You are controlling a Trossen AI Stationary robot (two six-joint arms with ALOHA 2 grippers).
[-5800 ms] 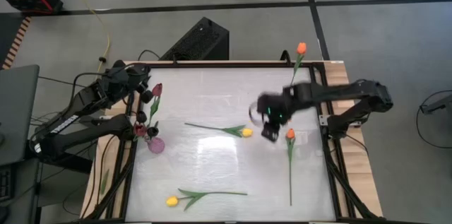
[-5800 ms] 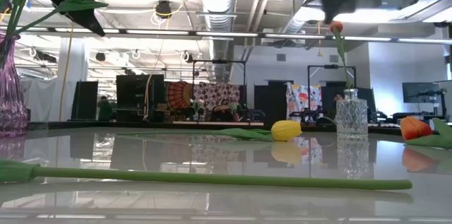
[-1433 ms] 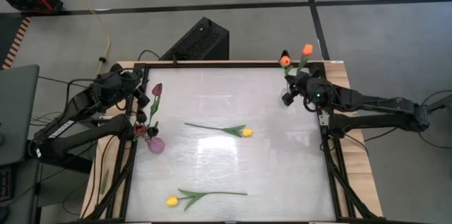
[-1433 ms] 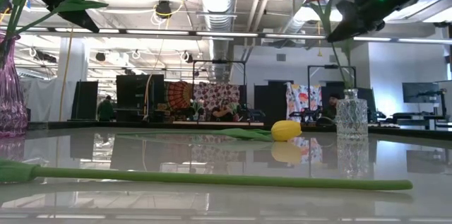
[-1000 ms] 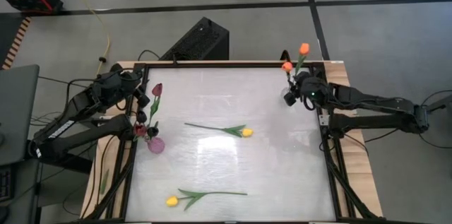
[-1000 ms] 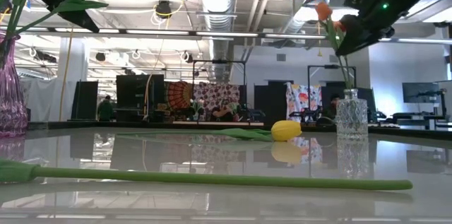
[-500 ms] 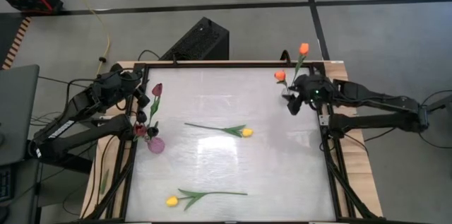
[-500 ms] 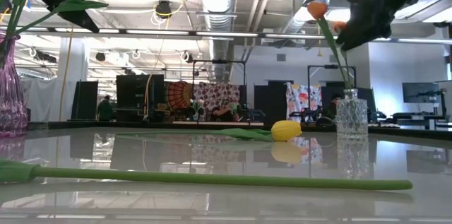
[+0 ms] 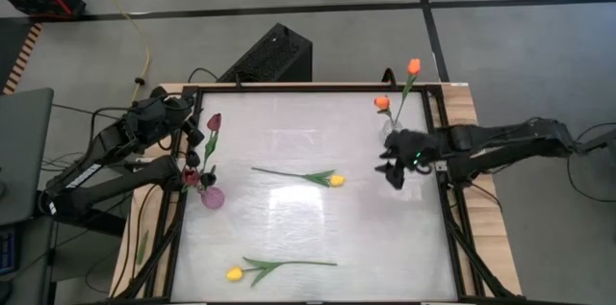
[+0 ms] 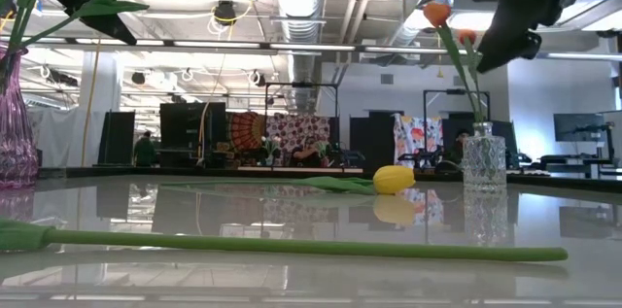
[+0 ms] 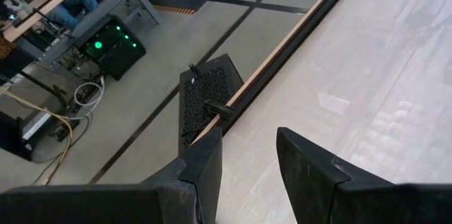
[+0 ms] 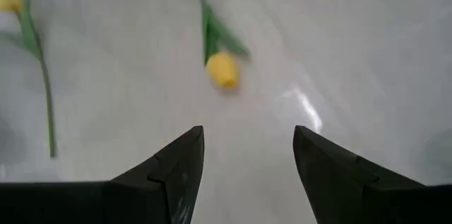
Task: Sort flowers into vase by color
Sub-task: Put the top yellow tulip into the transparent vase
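Observation:
Two orange tulips (image 9: 382, 103) stand with their stems in a clear glass vase (image 10: 483, 160) at the table's far right corner. A maroon tulip (image 9: 214, 122) stands in a purple vase (image 9: 212, 196) at the left edge. Two yellow tulips lie flat on the table, one mid-table (image 9: 336, 180) and one near the near edge (image 9: 234, 273). My right gripper (image 9: 393, 165) hangs open above the table, just nearer than the clear vase, holding nothing. In the right wrist view it (image 12: 247, 153) faces the mid-table yellow tulip (image 12: 223, 70). My left gripper (image 11: 247, 160) is open and waits beside the maroon tulip.
A black box (image 9: 269, 55) sits on the floor beyond the table's far edge. A raised frame (image 9: 448, 199) borders the table. The near yellow tulip's long stem (image 10: 292, 245) crosses the near part of the table. Bare white tabletop (image 9: 289, 218) lies between the two yellow tulips.
My right gripper has lowered the second orange tulip's stem into the clear vase. It has then drawn away from the vase, toward the table's near edge and down. That tulip now stands in the vase beside the first, free of the gripper.

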